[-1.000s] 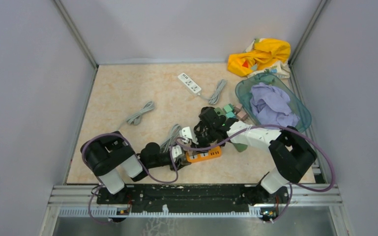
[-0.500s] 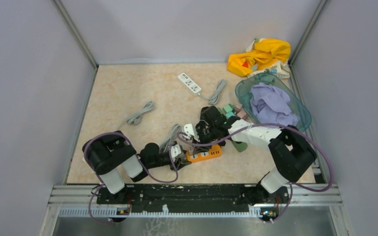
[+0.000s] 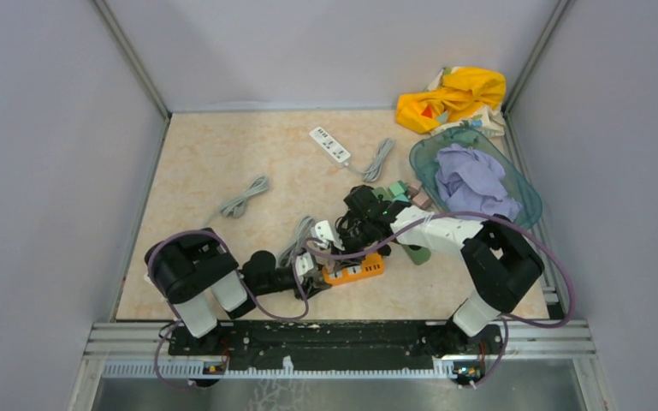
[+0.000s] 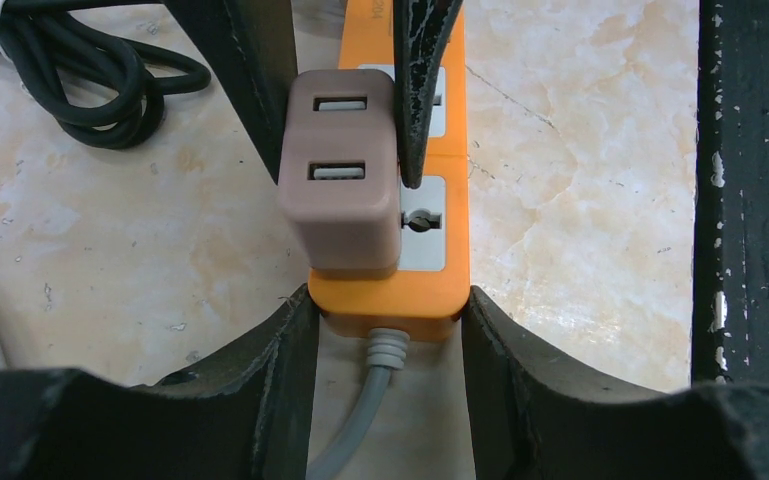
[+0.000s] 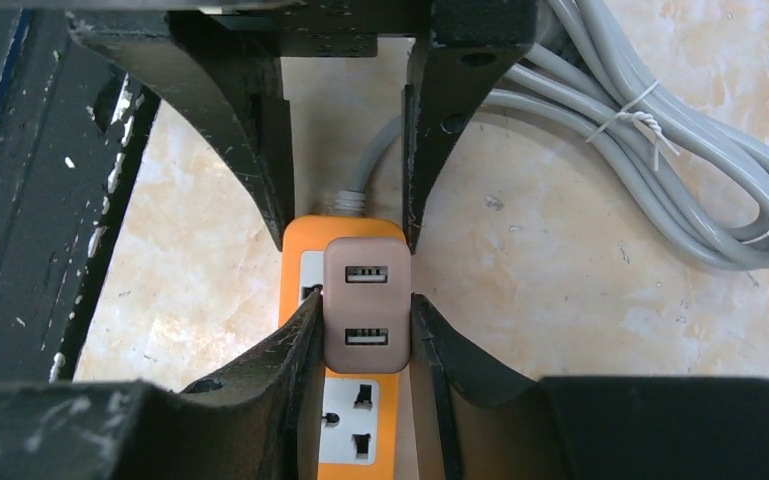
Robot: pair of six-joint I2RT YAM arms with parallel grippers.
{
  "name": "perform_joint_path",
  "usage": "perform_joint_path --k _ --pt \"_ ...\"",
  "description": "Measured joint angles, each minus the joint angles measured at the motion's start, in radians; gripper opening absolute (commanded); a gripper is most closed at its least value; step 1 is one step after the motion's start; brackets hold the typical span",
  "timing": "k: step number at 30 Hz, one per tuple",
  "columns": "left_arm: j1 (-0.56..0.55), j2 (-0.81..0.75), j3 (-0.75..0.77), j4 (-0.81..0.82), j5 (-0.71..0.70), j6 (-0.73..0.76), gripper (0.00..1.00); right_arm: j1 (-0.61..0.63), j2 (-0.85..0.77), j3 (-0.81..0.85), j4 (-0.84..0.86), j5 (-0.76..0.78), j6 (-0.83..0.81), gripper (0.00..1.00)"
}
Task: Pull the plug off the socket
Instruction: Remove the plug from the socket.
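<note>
So the right gripper (image 5: 365, 335) is clamped on the mauve USB plug (image 5: 365, 300), one finger pressed against each side. The plug sits right between its fingertips, seated flat on the face of the orange power strip (image 5: 355, 440), so it's not off the socket yet. The left gripper (image 4: 388, 300) comes in from the opposite end and pinches the strip's cord end across its width. Both its fingers touch the orange sides, and the strip's gray cord (image 4: 370, 400) runs out between them. From the left wrist camera the plug is just ahead of the left fingertips, with a bare socket showing right beside it. A bundled gray cable (image 5: 680, 190) lies on the marble-look table (image 5: 580, 300), off to the right of the right gripper's fingers in its own view. A coiled black cable (image 4: 70, 70) sits up and to the left of the left gripper, clear of the strip.
</note>
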Motion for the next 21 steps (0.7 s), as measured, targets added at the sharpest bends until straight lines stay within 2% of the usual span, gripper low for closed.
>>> perform_joint_path --k 2,5,8,10,11,15,18,21 --pt "0.0 0.007 -0.003 0.015 0.0 -0.011 0.59 0.0 0.007 0.007 0.002 0.004 0.016 0.01" --pt "0.0 0.035 -0.005 0.053 -0.001 -0.02 0.66 0.0 0.007 0.007 0.004 0.007 0.031 0.01" --pt "0.0 0.08 0.0 0.099 -0.002 -0.027 0.7 0.013 0.014 0.007 0.02 0.002 0.04 0.01" --pt "0.0 0.105 0.0 0.129 -0.001 -0.032 0.7 0.021 0.016 0.007 0.028 0.001 0.042 0.01" --pt "0.0 0.112 0.0 0.135 -0.001 -0.034 0.68 0.023 0.017 0.007 0.031 0.001 0.042 0.01" --pt "0.0 0.126 0.007 0.141 0.006 -0.032 0.38 0.024 0.019 0.008 0.039 0.001 0.045 0.01" --pt "0.0 0.128 0.007 0.142 0.01 -0.036 0.32 0.024 0.019 0.01 0.036 0.005 0.047 0.01" --pt "0.0 0.129 0.007 0.143 0.01 -0.037 0.2 0.024 0.02 0.012 0.032 0.006 0.046 0.01"
